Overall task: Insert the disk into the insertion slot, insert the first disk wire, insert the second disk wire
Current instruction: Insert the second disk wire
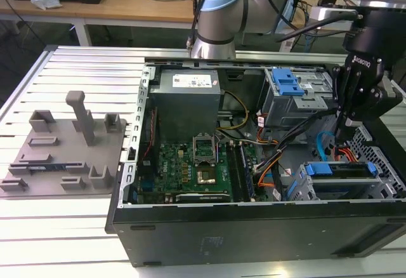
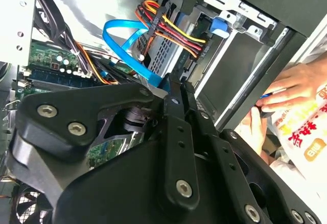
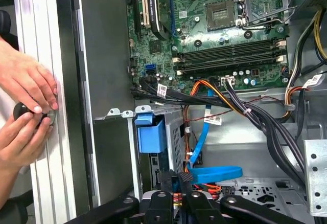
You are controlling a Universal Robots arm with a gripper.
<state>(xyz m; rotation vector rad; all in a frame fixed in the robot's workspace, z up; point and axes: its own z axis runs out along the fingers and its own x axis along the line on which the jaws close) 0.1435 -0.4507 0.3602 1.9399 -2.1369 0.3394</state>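
The disk (image 1: 339, 169), edged by its blue carrier, lies in the insertion slot (image 1: 387, 186), the grey perforated cage at the case's front on the exterior view's right. The carrier's blue tab (image 3: 150, 134) also shows in the first wrist view. My gripper (image 1: 346, 127) hangs just above the cage. In both wrist views its fingers are together, shut on the black plug end (image 3: 186, 176) of a flat blue disk wire (image 2: 125, 40). That wire loops away from the fingertips (image 2: 174, 92). A bundle of red, yellow and orange wires (image 2: 171, 28) runs to the cage behind it.
The open black computer case (image 1: 254, 227) lies on a slatted white table (image 1: 63, 227), with the motherboard (image 1: 190, 164) in its middle and a taller grey cage with a blue latch (image 1: 288, 87) behind. A grey fixture plate (image 1: 63, 151) sits on the exterior view's left. A person's hands (image 3: 23, 111) are at the table edge.
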